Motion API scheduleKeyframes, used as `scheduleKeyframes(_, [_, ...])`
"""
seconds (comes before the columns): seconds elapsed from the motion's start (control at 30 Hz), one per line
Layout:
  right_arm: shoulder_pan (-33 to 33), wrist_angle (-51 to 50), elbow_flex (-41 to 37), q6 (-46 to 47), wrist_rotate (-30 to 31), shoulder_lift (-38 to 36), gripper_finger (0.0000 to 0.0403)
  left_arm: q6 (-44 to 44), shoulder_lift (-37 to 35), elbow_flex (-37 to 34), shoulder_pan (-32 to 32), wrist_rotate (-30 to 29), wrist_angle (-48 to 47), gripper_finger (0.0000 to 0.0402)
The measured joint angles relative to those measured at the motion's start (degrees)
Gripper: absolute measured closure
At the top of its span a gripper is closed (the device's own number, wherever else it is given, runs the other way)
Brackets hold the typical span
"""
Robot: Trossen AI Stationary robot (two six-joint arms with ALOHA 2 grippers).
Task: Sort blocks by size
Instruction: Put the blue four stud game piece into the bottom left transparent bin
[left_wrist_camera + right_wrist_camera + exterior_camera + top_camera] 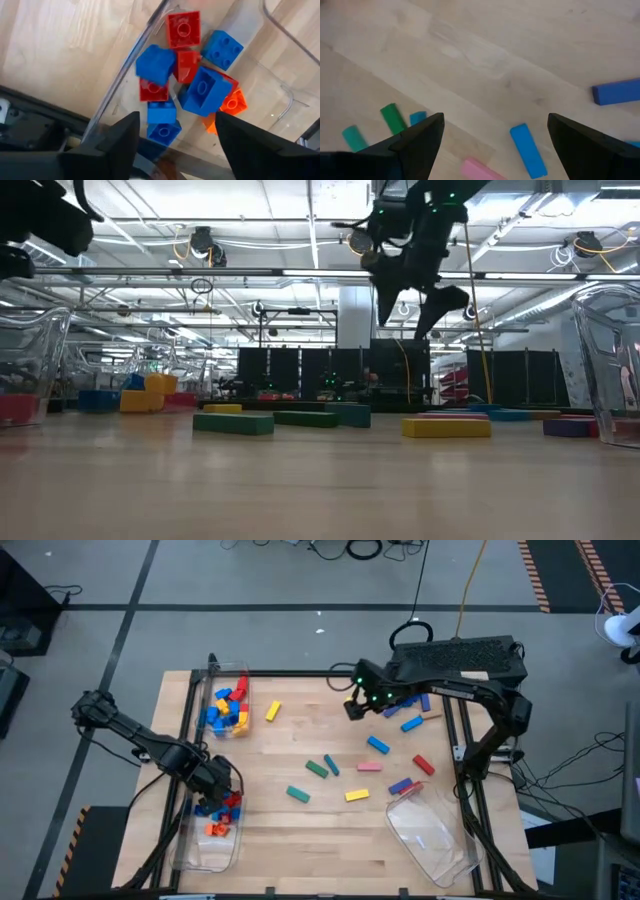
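Small red, blue and orange blocks (192,75) lie piled in the clear near-left bin (205,840). My left gripper (177,150) hangs open just above them, pointing down, with nothing between its fingers. Longer blocks lie scattered flat on the wooden table: a blue bar (527,150), a pink one (477,170), a green one (393,117) and a yellow one (357,795). My right gripper (355,705) hangs open above the table's far middle, well clear of the bars; it shows high up in the low view (420,290).
A second clear bin (228,705) at the far left holds blue, yellow and red blocks. A third clear bin (430,830) sits at the near right, skewed. More bars (411,724) lie near the right arm's base. Bare wood runs along the near edge.
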Motion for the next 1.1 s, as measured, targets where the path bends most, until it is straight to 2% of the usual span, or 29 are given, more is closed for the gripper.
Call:
scheduleKeyframes(0.2, [1.44,0.58,0.0,2.35,4.22,3.04,0.0062,-2.4,-0.03,1.92,0.68,-0.4,0.24,0.013])
scheduleKeyframes(0.4, [0.61,2.03,0.0,4.37,1.1,6.39,0.0062,1.45,-1.65,8.17,1.14,-13.8,0.34,0.014])
scheduleKeyframes(0.53, [-1.36,0.6,0.0,6.78,1.76,8.93,0.0062,4.74,-2.96,11.42,3.2,-18.78,0.44,0.0142])
scheduleKeyframes(0.7, [-4.82,-4.21,0.0,11.56,7.34,11.29,0.0062,5.51,-3.08,13.42,5.71,-20.76,2.45,0.0142])
scheduleKeyframes(0.9, [-9.42,-5.65,-0.35,17.32,10.54,11.72,0.0062,8.67,-3.02,13.49,7.5,-22.82,4.95,0.0142])
scheduleKeyframes(1.1, [-13.72,-4.47,-4.24,30.2,11.65,11.7,0.0062,13.73,-3.02,13.49,9.83,-23.89,4.96,0.0142])
